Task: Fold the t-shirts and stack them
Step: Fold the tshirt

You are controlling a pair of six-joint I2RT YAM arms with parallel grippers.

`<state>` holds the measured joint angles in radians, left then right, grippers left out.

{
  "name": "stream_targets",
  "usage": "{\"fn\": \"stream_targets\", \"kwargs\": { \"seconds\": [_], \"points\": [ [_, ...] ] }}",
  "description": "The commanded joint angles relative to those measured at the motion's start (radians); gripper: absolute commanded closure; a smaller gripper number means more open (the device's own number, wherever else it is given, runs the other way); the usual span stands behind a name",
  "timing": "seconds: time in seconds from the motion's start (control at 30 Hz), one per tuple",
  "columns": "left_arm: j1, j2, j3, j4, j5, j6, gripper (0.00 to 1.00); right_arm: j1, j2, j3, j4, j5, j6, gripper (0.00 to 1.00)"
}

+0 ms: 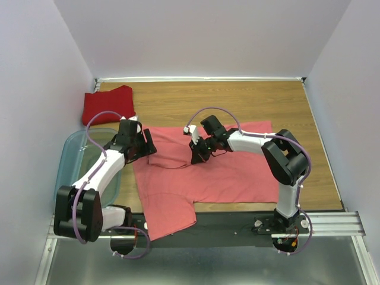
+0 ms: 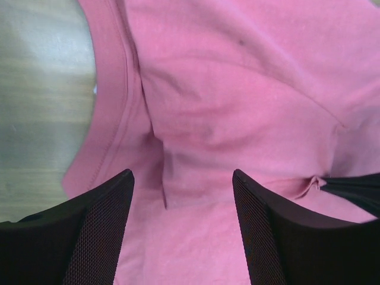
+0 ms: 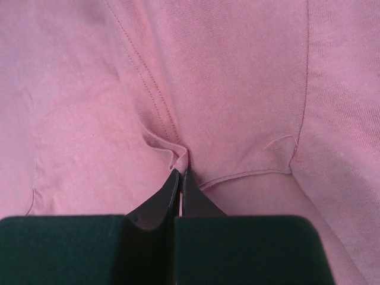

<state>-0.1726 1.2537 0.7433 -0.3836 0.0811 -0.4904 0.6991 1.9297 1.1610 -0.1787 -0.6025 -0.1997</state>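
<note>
**Cloth pinched on the right, wide-open pincer by the collar on the left**

Much of the clear bluish plastic bin [image 1: 70, 155] at the table's left edge is covered by the left arm. Both arms hide parts of the salmon-pink shirt [image 1: 219, 178]. From above, it is hard to tell how neatly the deep red shirt [image 1: 108, 105] is bunched or folded. It lies in the far left corner of the wood-grain table [image 1: 249, 101], well apart from both pincers.

The salmon-pink shirt is spread mostly flat across the table's middle. One sleeve hangs over the near edge.

The right pincer [image 3: 180, 173] is closed tight on a small raised ridge of this shirt, next to a double-stitched seam. Creases fan out from the pinch.

The left pincer [image 2: 183, 176] stands wide apart with nothing between its dark, mesh-textured fingers [image 2: 113, 202]. It sits over the soft knit just beside the ribbed collar [image 2: 110, 89]. Whether its tips touch the cloth cannot be told.
</note>
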Motion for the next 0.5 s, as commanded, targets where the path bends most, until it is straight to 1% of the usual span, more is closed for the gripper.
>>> {"fn": "stream_targets", "kwargs": {
  "seconds": [0.0, 0.13, 0.23, 0.33, 0.4, 0.43, 0.47],
  "points": [
    [-0.010, -0.013, -0.077, 0.060, 0.071, -0.062, 0.24, 0.000, 0.005, 0.032, -0.027, -0.042, 0.003, 0.94],
    [-0.028, 0.016, -0.102, 0.112, 0.077, -0.071, 0.24, 0.000, 0.005, 0.031, -0.028, -0.045, 0.003, 0.94],
    [-0.038, 0.045, -0.110, 0.141, 0.074, -0.065, 0.27, 0.002, 0.002, 0.028, -0.028, -0.043, 0.003, 0.94],
    [-0.047, 0.073, -0.111, 0.150, 0.078, -0.063, 0.34, 0.002, 0.000, 0.028, -0.028, -0.045, 0.003, 0.94],
    [-0.056, 0.075, -0.111, 0.150, 0.089, -0.068, 0.41, 0.000, 0.000, 0.026, -0.028, -0.043, 0.003, 0.94],
    [-0.059, 0.069, -0.111, 0.147, 0.094, -0.071, 0.50, 0.002, 0.000, 0.025, -0.028, -0.045, 0.003, 0.94],
    [-0.062, 0.064, -0.110, 0.144, 0.094, -0.074, 0.50, 0.000, -0.001, 0.025, -0.028, -0.043, 0.003, 0.94]
  ]
}}
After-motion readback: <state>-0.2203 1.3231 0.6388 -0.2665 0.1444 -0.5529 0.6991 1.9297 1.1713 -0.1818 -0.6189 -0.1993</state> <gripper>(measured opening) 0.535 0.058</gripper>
